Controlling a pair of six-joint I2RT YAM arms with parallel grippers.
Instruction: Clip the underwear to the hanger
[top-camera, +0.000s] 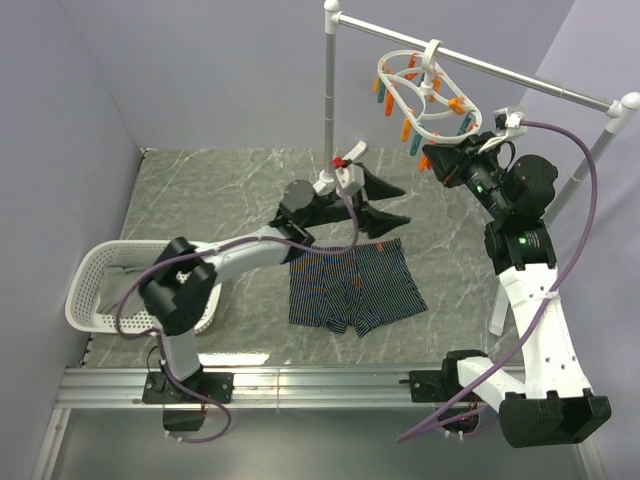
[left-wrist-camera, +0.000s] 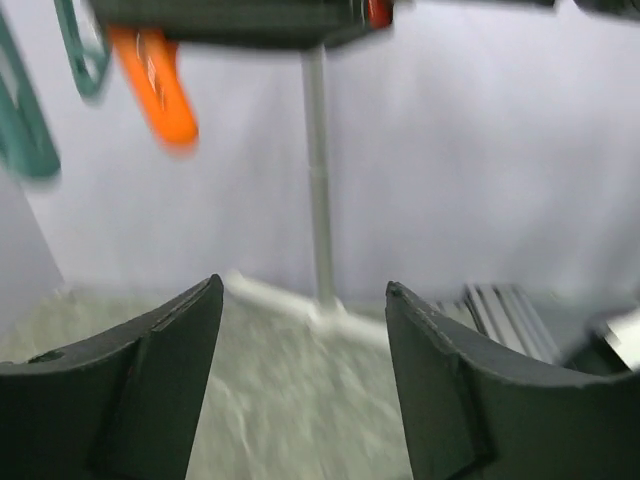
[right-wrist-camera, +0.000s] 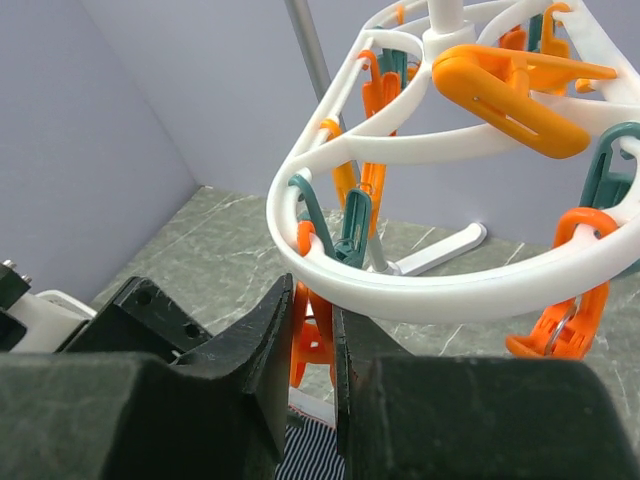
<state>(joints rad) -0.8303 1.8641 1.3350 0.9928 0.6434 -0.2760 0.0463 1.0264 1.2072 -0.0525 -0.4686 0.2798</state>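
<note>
Sitting at the table's (top-camera: 220, 190) left edge, hard by the wall, a white basket (top-camera: 88, 290) holds a crumpled grey-green cloth (top-camera: 125, 280). The left gripper (top-camera: 393, 203) reaches over mid-table with its fingers spread wide and nothing between them. Its wrist view looks level towards the back wall.

The underwear (top-camera: 355, 290) lies flat on the marble near the front centre, just on the near side of that gripper and touched by neither arm. Bare marble shows all round it, out to the front rail.

At back right, the hanger (top-camera: 425, 95) hooks over the grey rail (top-camera: 520, 78), its pegs dangling well above the tabletop. The right gripper (right-wrist-camera: 312, 300) is raised to the ring's near rim. Its fingers are pinched almost together on an orange peg (right-wrist-camera: 306, 350) hanging under the rim.
</note>
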